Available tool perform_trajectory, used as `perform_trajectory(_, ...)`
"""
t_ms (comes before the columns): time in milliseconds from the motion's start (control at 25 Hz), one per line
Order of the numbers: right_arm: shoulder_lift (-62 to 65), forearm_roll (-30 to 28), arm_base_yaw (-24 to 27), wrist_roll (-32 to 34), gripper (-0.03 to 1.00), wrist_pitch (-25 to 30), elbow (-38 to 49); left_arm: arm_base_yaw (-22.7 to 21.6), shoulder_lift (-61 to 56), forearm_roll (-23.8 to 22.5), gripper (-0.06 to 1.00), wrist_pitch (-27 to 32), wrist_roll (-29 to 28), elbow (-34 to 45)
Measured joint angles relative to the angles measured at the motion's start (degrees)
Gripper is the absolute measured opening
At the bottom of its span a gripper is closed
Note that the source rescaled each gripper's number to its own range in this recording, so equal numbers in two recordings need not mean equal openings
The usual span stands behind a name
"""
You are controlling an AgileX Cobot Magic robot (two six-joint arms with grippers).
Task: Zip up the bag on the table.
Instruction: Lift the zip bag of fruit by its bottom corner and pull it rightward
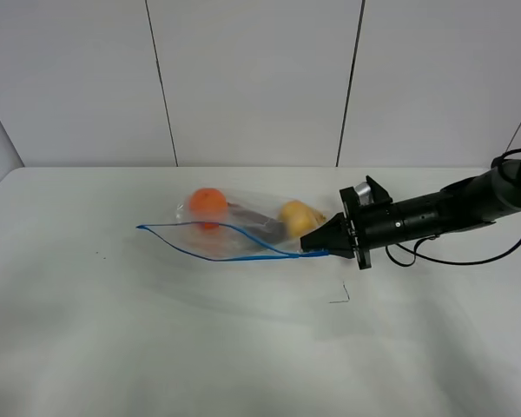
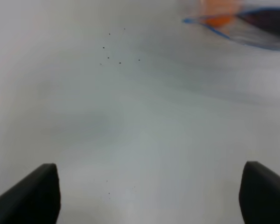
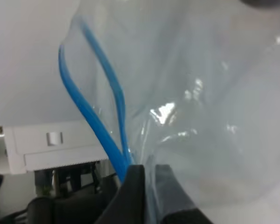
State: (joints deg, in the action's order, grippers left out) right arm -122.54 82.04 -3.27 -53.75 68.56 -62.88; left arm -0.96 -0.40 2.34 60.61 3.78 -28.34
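The clear bag (image 1: 243, 228) lies on the white table (image 1: 156, 339), with an orange (image 1: 209, 202), a dark eggplant (image 1: 260, 224) and a yellow pear (image 1: 300, 217) inside. Its blue zip strip (image 1: 213, 250) gapes open along the near edge. My right gripper (image 1: 317, 246) is shut on the strip's right end. In the right wrist view the fingertips (image 3: 133, 189) pinch the strip (image 3: 91, 116) and plastic (image 3: 200, 93). My left gripper (image 2: 149, 196) is open and empty over bare table, with the bag's (image 2: 259, 28) left end far ahead. It is out of the exterior view.
A small thin dark mark (image 1: 340, 295) lies on the table in front of the right gripper. Tiny dark specks (image 2: 109, 53) dot the table left of the bag. The right arm's cable (image 1: 469, 258) hangs near the tabletop. A panelled wall stands behind the table.
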Motion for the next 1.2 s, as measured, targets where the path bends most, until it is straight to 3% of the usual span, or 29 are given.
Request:
perform_trajectory(280,3.32,3.54,-4.56,3.53,0.0,0.25,0.0,0.0,0.0,0.0,1.0,0.0,0.0,0.0)
perform_trajectory(560,3.52,6.13,-4.62,3.71,0.0,0.25,0.0,0.0,0.0,0.0,1.0,0.0,0.0,0.0)
perform_trajectory(1200,3.52,6.19,-2.19,4.81,0.0,0.35,0.0,0.0,0.0,-0.05,1.0,0.0,-0.09,0.0)
